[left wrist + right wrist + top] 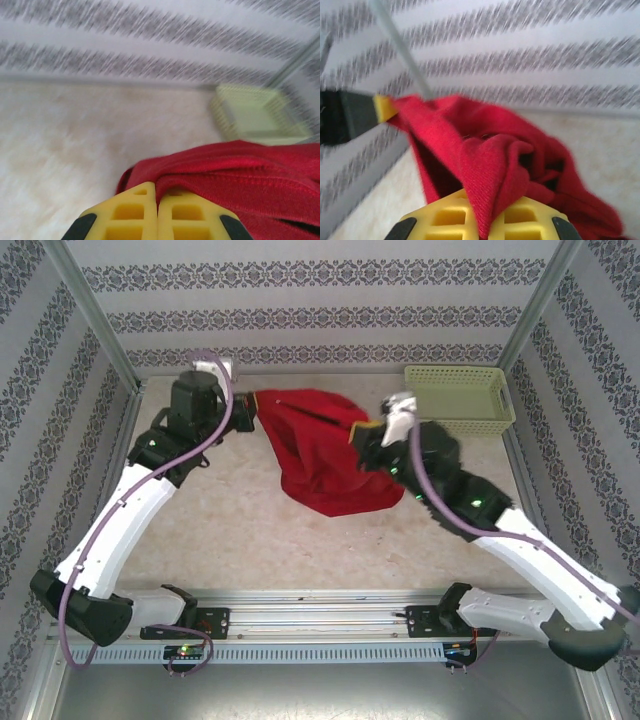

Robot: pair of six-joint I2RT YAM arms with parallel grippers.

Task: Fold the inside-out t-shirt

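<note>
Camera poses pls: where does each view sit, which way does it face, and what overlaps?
Top external: above and behind the arms, looking down on the table. Both arms show, with the left gripper and right gripper holding the t-shirt between them.
Left wrist: on the left arm, facing over the left gripper toward the basket and the wall.
Right wrist: on the right arm, facing over the right gripper toward the corner post.
Shared: both wrist views show the t-shirt, and the right wrist view catches the left gripper's tip.

Both arms reach forward, left end effector (245, 411) and right end effector (366, 436) pinching (jaws closed) the t-shirt (318, 468).
</note>
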